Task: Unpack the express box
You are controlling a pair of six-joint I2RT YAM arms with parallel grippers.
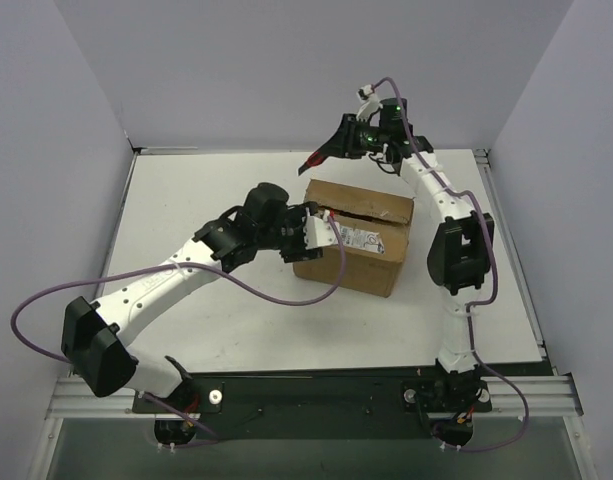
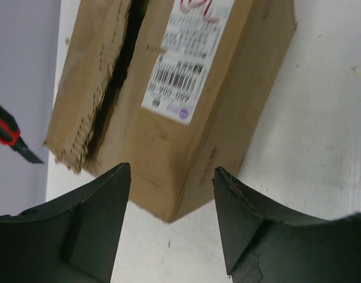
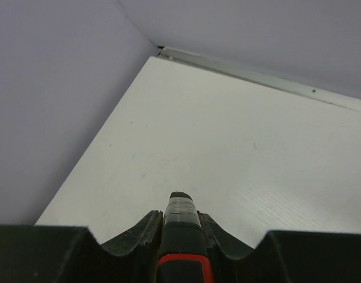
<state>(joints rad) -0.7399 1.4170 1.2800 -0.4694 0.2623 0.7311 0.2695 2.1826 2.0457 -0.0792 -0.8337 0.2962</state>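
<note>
The express box (image 1: 356,235) is a brown cardboard box with a white label (image 1: 362,239), lying mid-table with its top seam slit open. In the left wrist view the box (image 2: 127,153) shows a ragged dark gap along the seam. My left gripper (image 1: 319,232) is open at the box's left end; its jaws (image 2: 171,171) stand either side of the near corner, not touching it. My right gripper (image 1: 338,143) is raised behind the box and is shut on a black-and-red utility knife (image 1: 319,157), which also shows in the right wrist view (image 3: 181,236).
The white table (image 1: 206,180) is enclosed by grey walls on the left, back and right. The knife's tip shows at the left edge of the left wrist view (image 2: 12,140). The right wrist view looks over bare table (image 3: 227,135) towards the far left corner.
</note>
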